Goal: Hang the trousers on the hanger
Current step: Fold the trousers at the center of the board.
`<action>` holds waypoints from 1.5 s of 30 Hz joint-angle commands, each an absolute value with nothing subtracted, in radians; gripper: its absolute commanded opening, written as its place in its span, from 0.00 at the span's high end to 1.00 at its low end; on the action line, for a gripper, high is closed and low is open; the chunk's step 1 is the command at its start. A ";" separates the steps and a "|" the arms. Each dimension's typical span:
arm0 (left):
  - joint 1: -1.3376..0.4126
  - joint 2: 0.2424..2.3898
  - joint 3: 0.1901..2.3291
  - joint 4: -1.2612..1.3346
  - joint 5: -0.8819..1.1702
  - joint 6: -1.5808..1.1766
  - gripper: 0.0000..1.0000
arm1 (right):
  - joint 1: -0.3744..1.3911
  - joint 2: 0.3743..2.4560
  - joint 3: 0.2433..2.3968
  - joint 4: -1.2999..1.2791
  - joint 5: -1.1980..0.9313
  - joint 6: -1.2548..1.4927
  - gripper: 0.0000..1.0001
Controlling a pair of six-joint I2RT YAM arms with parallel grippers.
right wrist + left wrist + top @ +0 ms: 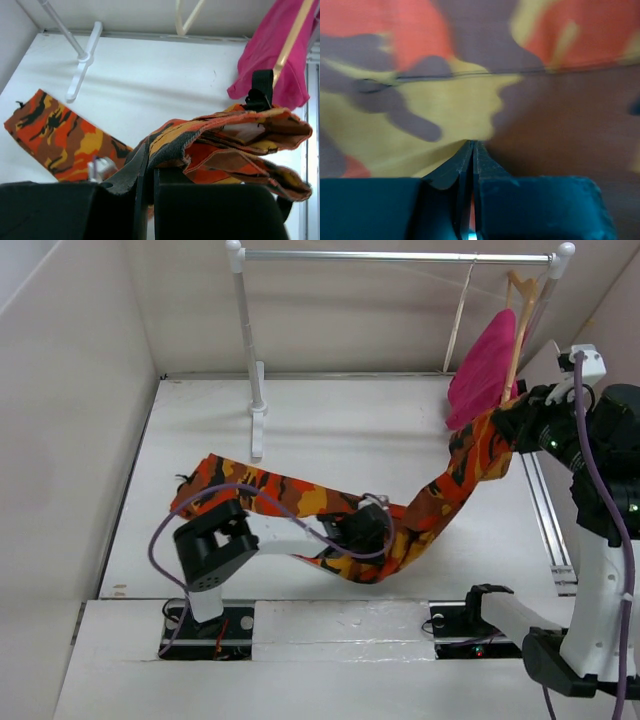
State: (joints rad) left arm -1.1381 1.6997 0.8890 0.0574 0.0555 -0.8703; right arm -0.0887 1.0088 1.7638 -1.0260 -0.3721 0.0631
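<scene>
The camouflage trousers (260, 490) stretch from the table's left middle up to the right. My left gripper (368, 530) is shut on their middle, low at the table; in the left wrist view (472, 146) the cloth (460, 100) fills the picture. My right gripper (512, 423) is shut on the waist end (225, 135) and holds it raised, close under the pink garment; its jaws (150, 160) pinch the dark hem. The pale cream hanger (460, 315) hangs empty from the rail, left of the pink garment, and shows in the right wrist view (187, 17).
A white clothes rail (400, 256) on a post (245, 340) spans the back. A magenta-pink garment (485, 365) hangs on a tan wooden hanger (520, 300) at its right end. A metal track (545, 510) runs along the table's right side.
</scene>
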 commanded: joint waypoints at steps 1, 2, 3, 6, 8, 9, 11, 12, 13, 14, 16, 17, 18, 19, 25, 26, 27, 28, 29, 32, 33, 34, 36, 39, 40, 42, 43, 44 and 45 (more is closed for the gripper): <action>-1.219 1.813 1.111 0.016 0.071 -0.897 1.00 | 0.012 1.019 1.815 -0.902 -0.400 0.032 1.00; -1.220 1.830 1.142 0.002 0.036 -0.890 1.00 | 0.053 1.019 1.800 -0.884 -0.378 0.041 1.00; -1.220 1.825 1.150 -0.032 0.020 -0.885 1.00 | 0.098 1.026 1.784 -0.873 -0.361 0.043 1.00; -1.131 1.682 1.042 -0.023 -0.051 -0.903 1.00 | 0.271 1.064 1.740 -0.822 -0.285 0.057 1.00; -1.050 1.579 0.919 -0.017 -0.046 -0.902 0.95 | 0.362 1.101 1.743 -0.773 -0.235 0.066 1.00; -1.007 1.468 0.892 -0.032 -0.049 -0.885 0.92 | 0.450 1.121 1.749 -0.761 -0.209 0.067 1.00; -0.867 1.344 0.841 -0.125 -0.092 -0.850 0.83 | 0.533 1.195 1.782 -0.717 -0.167 0.072 1.00; -0.817 1.221 0.841 -0.171 -0.115 -0.816 0.79 | 0.581 1.227 1.802 -0.706 -0.163 0.071 1.00; -0.711 1.162 0.841 -0.248 -0.130 -0.793 0.70 | 0.601 1.292 1.824 -0.684 -0.164 0.069 1.00; -0.653 1.097 0.850 -0.280 -0.150 -0.769 0.66 | 0.617 1.324 1.844 -0.666 -0.182 0.069 1.00; -0.521 0.950 0.879 -0.372 -0.158 -0.708 0.54 | 0.659 1.397 1.911 -0.623 -0.184 0.071 1.00; -0.377 0.907 0.891 -0.391 -0.141 -0.683 0.51 | 0.673 1.473 1.939 -0.612 -0.198 0.071 1.00; -0.309 0.846 0.902 -0.406 -0.126 -0.660 0.48 | 0.687 1.518 2.001 -0.603 -0.207 0.071 1.00; -0.245 0.830 0.902 -0.407 -0.106 -0.626 0.46 | 0.730 1.563 2.037 -0.589 -0.206 0.072 1.00; -0.163 0.763 1.122 -0.508 -0.227 -0.687 0.47 | 0.894 1.981 2.360 -0.552 -0.238 0.112 1.00; -0.163 0.753 1.164 -0.514 -0.294 -0.690 0.47 | 0.937 2.038 2.399 -0.542 -0.247 0.138 1.00; -0.163 0.756 1.210 -0.528 -0.319 -0.680 0.46 | 0.955 2.140 2.431 -0.528 -0.250 0.153 1.00; -0.163 0.768 1.300 -0.564 -0.346 -0.672 0.46 | 0.972 2.190 2.454 -0.473 -0.252 0.172 1.00; -0.163 0.778 1.339 -0.580 -0.389 -0.664 0.45 | 0.988 2.232 2.462 -0.435 -0.250 0.216 0.87; -0.163 0.782 1.390 -0.594 -0.428 -0.650 0.45 | 1.011 2.393 2.486 -0.267 -0.424 0.342 0.39; -0.163 0.781 1.385 -0.597 -0.437 -0.652 0.45 | 1.011 2.425 2.511 -0.290 -0.464 0.354 0.37; -0.163 0.778 1.365 -0.609 -0.454 -0.655 0.44 | 1.011 2.434 2.523 -0.314 -0.491 0.345 0.36; -0.163 0.752 1.321 -0.606 -0.460 -0.658 0.44 | 1.011 2.366 2.435 -0.386 -0.445 0.244 0.31; -0.163 0.738 1.162 -0.555 -0.420 -0.661 0.34 | 0.971 2.095 2.006 -0.249 -0.452 0.206 0.31; -0.163 0.748 1.138 -0.540 -0.373 -0.658 0.34 | 0.950 2.023 1.905 -0.221 -0.449 0.212 0.32; -0.163 0.793 1.082 -0.499 -0.318 -0.649 0.34 | 0.940 1.838 1.739 -0.221 -0.414 0.195 0.47; -0.163 0.810 1.016 -0.430 -0.248 -0.635 0.34 | 0.930 1.788 1.597 -0.232 -0.401 0.187 0.56; -0.163 0.898 0.946 -0.326 -0.166 -0.623 0.34 | 0.919 1.641 1.465 -0.262 -0.364 0.173 0.94; -0.163 0.899 0.945 -0.325 -0.166 -0.623 0.34 | 0.919 1.640 1.403 -0.262 -0.364 0.173 0.95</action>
State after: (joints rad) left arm -0.1658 0.8120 1.0283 -0.4782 -0.3096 -0.6575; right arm 0.9283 1.8408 1.5787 -0.3462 -0.3962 0.2058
